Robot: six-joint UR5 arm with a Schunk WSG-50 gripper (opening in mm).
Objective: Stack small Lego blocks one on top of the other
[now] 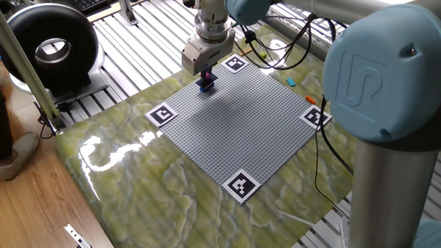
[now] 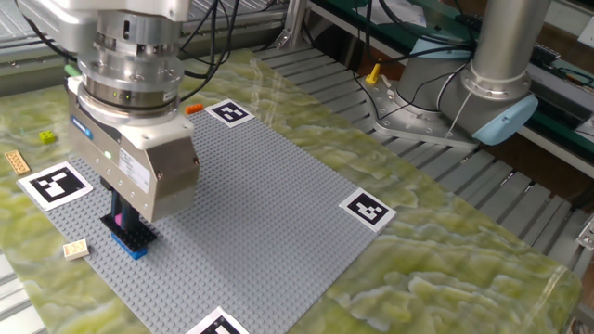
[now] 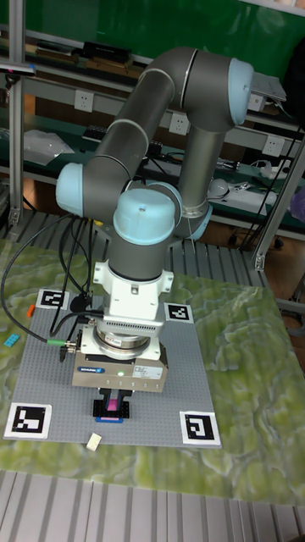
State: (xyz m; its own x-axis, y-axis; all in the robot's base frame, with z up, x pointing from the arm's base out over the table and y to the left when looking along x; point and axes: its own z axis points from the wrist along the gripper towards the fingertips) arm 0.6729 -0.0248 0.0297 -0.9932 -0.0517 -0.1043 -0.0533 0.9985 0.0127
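gripper (image 2: 123, 219) pinching magenta brick (image 3: 111, 407) | directly above dark blue brick (image 2: 130, 239) on grey baseplate (image 2: 269, 195) | almost touching | straight down seats it
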